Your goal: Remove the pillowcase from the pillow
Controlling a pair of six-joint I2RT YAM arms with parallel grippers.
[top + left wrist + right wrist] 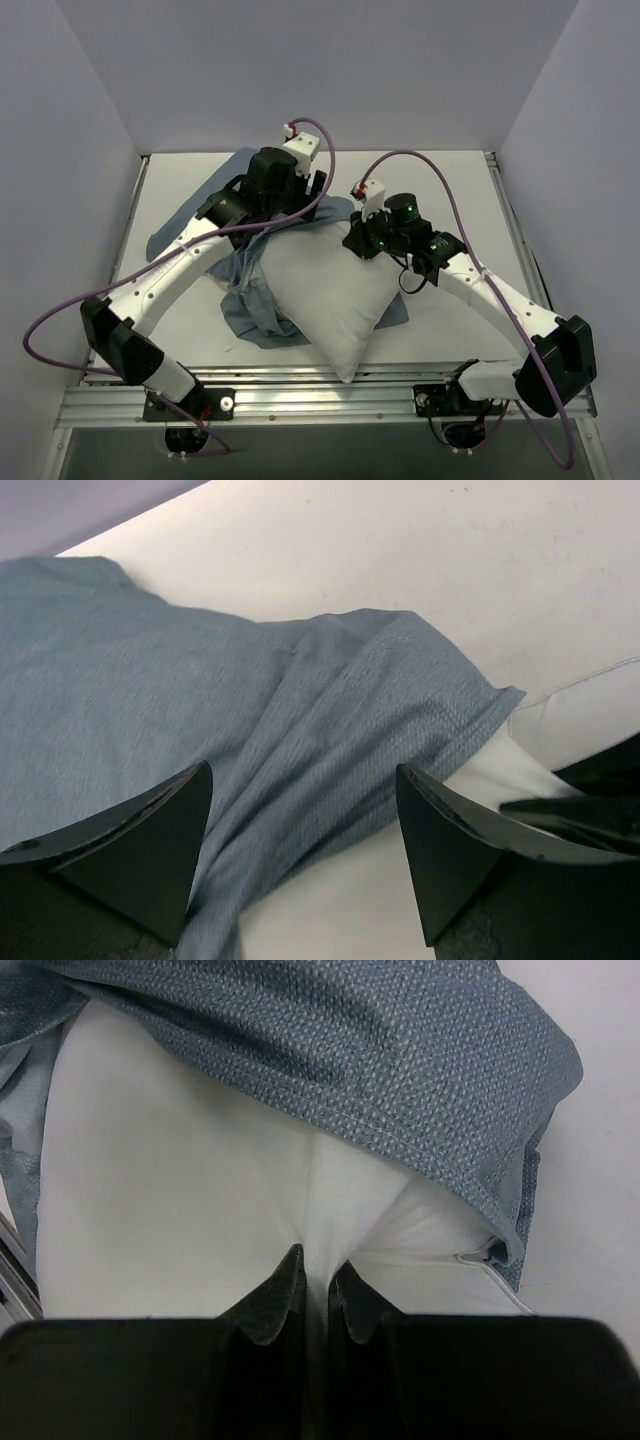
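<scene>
- Pillowcase (250,315) is not yet off. It lies bunched along the left side of the pillow (330,295) and wraps its far end, around the middle of the worktop (450,200). A smaller fold of it also shows at the pillow's right side.
- The pillow is mostly bare. As I judge it, its long axis runs from around the middle of the worktop toward the near edge, and one corner reaches that edge.
- My right gripper (318,1260) is closed and pinches a fold of the white pillow cloth. The blue hem of the pillowcase lies just beyond my fingertips, not between them.
- My left gripper (302,770) stands wide open and holds nothing. Blue cloth lies below and between its fingers, with white pillow showing on the side closer to me. I cannot tell if the fingers touch the cloth.
- From my right gripper, the covered part lies farther away and to the left. From my left gripper, it is directly underneath, so my left arm is the nearer one to the pillowcase.
- I think the coming move asks my left gripper to close on blue cloth only and draw it along the axis, toward the far-left corner, while my right one keeps the pillow back.
- If white cloth is caught too, the pillow would likely follow.
</scene>
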